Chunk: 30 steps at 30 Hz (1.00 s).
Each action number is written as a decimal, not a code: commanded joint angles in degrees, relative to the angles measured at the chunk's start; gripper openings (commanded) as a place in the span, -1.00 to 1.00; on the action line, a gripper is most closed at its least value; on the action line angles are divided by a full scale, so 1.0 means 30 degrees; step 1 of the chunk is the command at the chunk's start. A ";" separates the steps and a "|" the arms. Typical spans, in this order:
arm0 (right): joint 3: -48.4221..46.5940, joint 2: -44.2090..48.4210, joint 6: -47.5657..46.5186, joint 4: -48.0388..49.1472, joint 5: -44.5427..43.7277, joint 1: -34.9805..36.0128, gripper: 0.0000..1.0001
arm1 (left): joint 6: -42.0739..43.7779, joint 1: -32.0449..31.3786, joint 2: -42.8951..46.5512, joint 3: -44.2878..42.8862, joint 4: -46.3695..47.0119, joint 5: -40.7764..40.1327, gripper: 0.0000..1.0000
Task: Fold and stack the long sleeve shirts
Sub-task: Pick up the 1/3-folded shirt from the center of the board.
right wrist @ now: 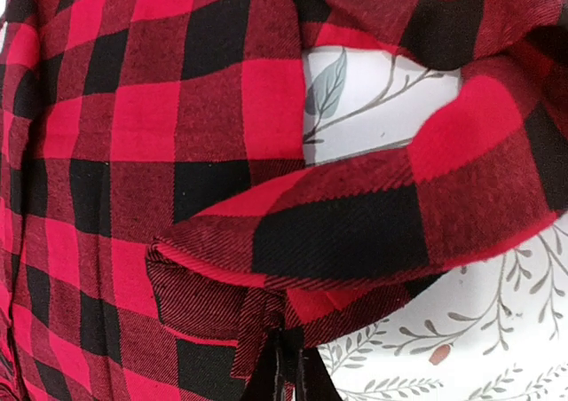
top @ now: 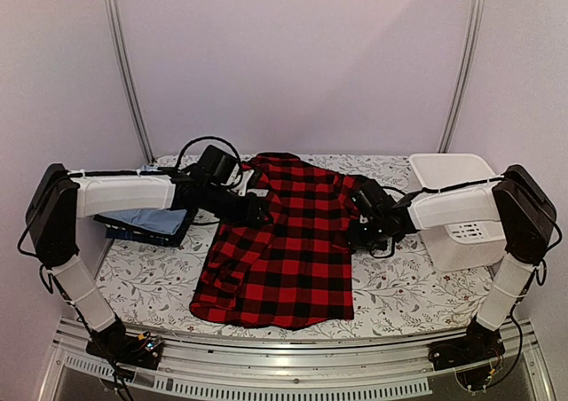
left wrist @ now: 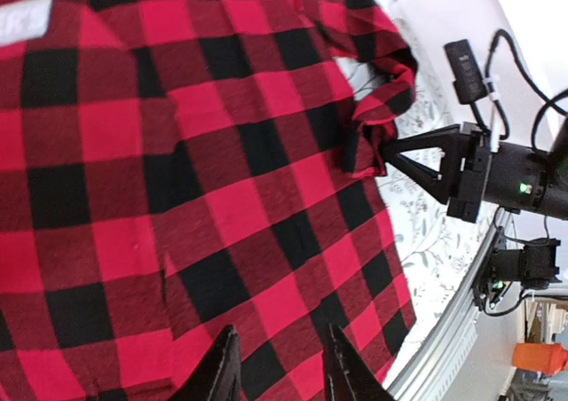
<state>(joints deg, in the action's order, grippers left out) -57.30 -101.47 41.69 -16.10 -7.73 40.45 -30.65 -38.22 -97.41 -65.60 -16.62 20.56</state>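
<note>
Red-and-black checked shirt (top: 284, 259) lies mid-frame, its long way running top to bottom. The right claw (right wrist: 282, 374) is clamped on its right-of-frame edge. The left claw (left wrist: 280, 367), fingers apart, hangs over the left side.

Chunky white links with black joints on both the left arm (top: 124, 194) and right arm (top: 453, 208), black cables (top: 209, 138) looping off. Right gripper (left wrist: 387, 149) has black triangle-frame fingers (left wrist: 426, 138), tiny green LED (left wrist: 524, 188).

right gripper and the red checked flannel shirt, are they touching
Touching. The right wrist view shows the right gripper with its jaws shut on a bunched fold of the flannel shirt, cloth pinched between them at its edge.
</note>
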 commanded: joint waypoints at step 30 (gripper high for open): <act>-0.5114 0.4040 -0.2657 -0.3577 0.5049 -0.0268 -0.91 | 1.1345 -0.7045 -0.4136 -0.4767 0.5209 -1.0245 0.28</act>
<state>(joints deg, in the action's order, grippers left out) -70.89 -90.72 33.82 -26.33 4.38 40.29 -3.36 -57.10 -108.88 -81.21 -3.62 2.33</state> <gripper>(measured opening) 0.045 0.623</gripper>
